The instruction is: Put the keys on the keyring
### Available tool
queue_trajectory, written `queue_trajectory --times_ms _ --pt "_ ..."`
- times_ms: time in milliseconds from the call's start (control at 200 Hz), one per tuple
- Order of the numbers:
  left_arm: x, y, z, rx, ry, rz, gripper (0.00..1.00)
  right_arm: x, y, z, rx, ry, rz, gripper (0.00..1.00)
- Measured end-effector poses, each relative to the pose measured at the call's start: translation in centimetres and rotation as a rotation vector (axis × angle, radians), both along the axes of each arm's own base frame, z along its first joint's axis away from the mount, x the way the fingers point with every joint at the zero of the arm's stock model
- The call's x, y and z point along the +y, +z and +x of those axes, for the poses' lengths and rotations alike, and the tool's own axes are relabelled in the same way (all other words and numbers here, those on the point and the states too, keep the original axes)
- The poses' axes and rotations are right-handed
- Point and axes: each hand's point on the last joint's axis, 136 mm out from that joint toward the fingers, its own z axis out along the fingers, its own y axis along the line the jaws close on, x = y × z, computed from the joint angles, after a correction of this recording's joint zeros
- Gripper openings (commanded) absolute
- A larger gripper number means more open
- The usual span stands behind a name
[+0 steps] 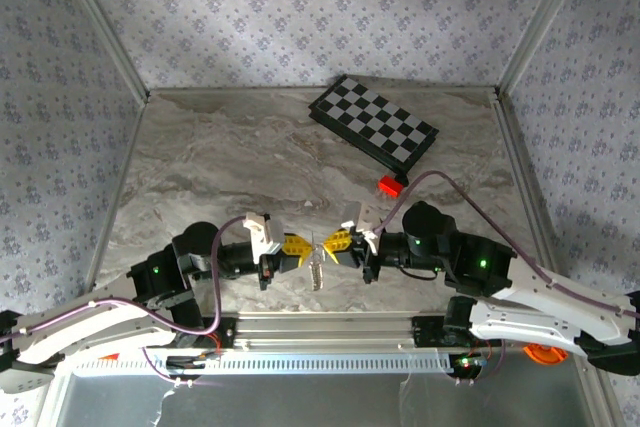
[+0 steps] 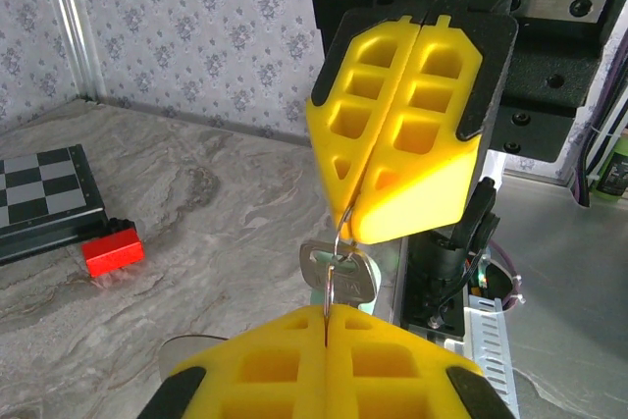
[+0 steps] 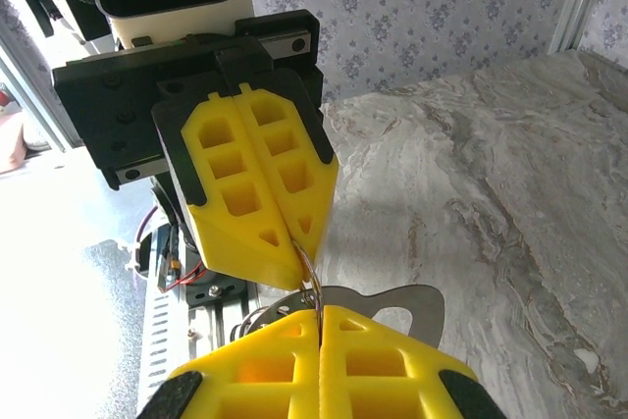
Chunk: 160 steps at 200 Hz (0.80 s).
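Observation:
Both grippers meet tip to tip above the table's near middle, each shut on the thin wire keyring (image 2: 339, 233). My left gripper (image 1: 303, 247) pinches the ring's near end (image 2: 329, 316); my right gripper (image 1: 332, 244) pinches the opposite end (image 3: 319, 319). In the right wrist view the keyring (image 3: 312, 277) runs as a short wire between the two pairs of yellow fingers. A silver key (image 2: 339, 274) hangs on the ring with a mint-green piece (image 2: 390, 260) behind it. The keys (image 1: 317, 272) dangle below the fingertips. A flat silver metal piece (image 3: 407, 303) shows behind my right fingers.
A folded chessboard (image 1: 372, 122) lies at the back right, with a small red block (image 1: 389, 185) just in front of it. An orange plastic piece (image 1: 545, 354) sits by the right arm's base. The metal rail (image 1: 330, 327) runs along the near edge.

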Motion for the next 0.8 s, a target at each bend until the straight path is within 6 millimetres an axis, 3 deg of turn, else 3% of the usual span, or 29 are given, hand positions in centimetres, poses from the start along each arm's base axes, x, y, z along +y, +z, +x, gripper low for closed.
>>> queue_trajectory --times_ms 800 --pt "0.01 -0.03 0.01 0.0 0.0 0.001 0.0 0.35 -0.59 0.08 -0.024 0.014 -0.028 0.0"
